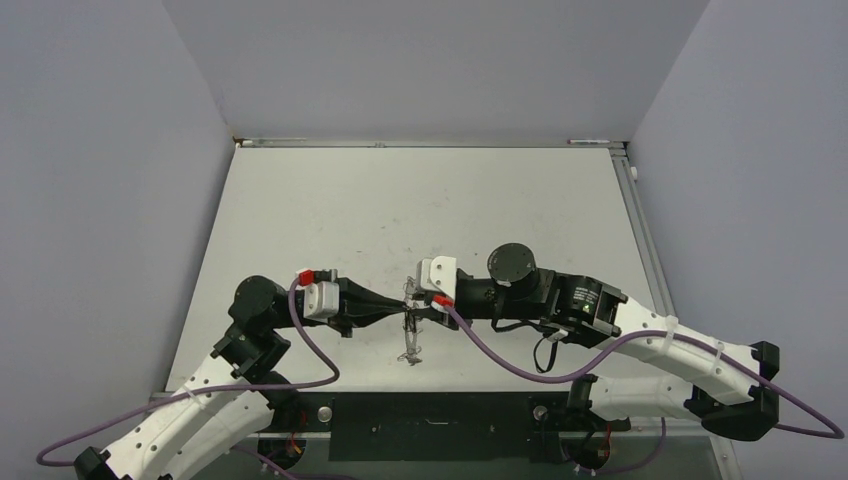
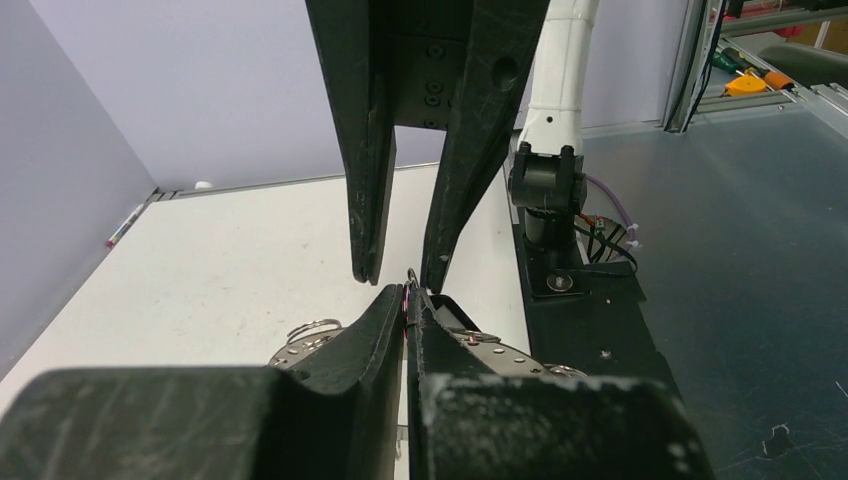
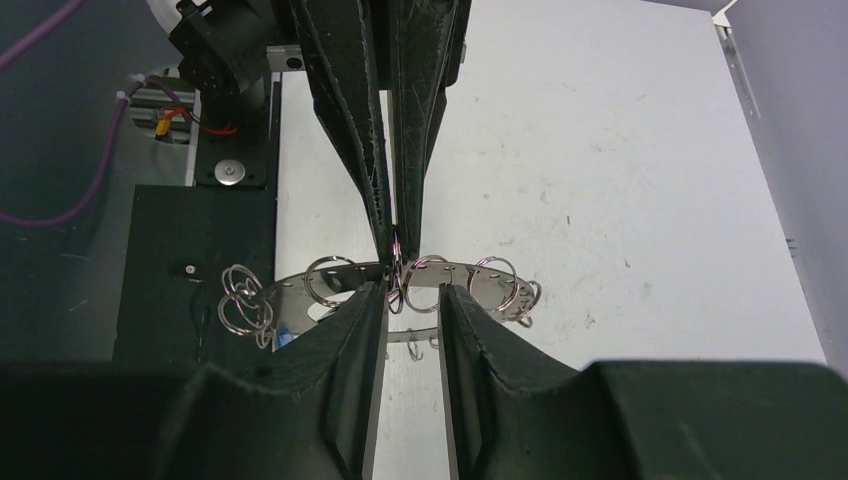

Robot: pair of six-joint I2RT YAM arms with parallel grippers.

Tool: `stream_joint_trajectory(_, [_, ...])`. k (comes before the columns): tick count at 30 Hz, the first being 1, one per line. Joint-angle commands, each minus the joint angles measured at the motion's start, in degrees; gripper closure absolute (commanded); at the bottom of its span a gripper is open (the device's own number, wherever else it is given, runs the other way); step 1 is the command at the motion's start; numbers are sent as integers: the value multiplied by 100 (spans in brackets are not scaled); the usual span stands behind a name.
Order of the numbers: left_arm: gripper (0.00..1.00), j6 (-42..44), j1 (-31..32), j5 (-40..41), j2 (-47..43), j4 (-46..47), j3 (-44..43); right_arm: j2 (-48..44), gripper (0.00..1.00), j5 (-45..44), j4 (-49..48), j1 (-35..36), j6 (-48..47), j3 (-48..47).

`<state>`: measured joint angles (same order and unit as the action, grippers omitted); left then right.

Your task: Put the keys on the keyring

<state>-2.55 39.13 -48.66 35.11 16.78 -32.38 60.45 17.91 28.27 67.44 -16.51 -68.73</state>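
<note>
Top view: your left gripper (image 1: 398, 306) reaches in from 9 o'clock and your right gripper (image 1: 422, 303) from 3 o'clock. Their tips meet at the centre, with the keyring (image 1: 410, 345) just beneath, toward 6 o'clock.

Left wrist view: the left jaws are clenched on one thin wire loop (image 2: 409, 296) of the keyring. The right fingers (image 2: 365, 200), at 12 o'clock, stand apart and hold nothing.

Right wrist view: the keyring's grey band runs across, with the blue tag (image 3: 284, 338) at 8 o'clock. No key shows anywhere, so the threading looks not yet done.

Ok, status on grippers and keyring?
Left gripper shut on a keyring loop. Right gripper open, tips either side of that loop. No key visible. No obstruction seen.
</note>
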Motion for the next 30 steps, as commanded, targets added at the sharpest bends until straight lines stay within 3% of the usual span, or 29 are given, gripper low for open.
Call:
stream_joint_trajectory(1, [100, -31, -38, -74, -88, 384, -40, 69, 76, 438, -262, -175, -27, -148])
stream_joint_trajectory(9, [100, -9, -38, -39, -114, 361, -40, 86, 95, 632, -200, -335, -28, -155])
stream_joint_trajectory(30, [100, -34, -55, 179, -229, 448, -14, -357, 95, 533, -828, -537, 451, 624])
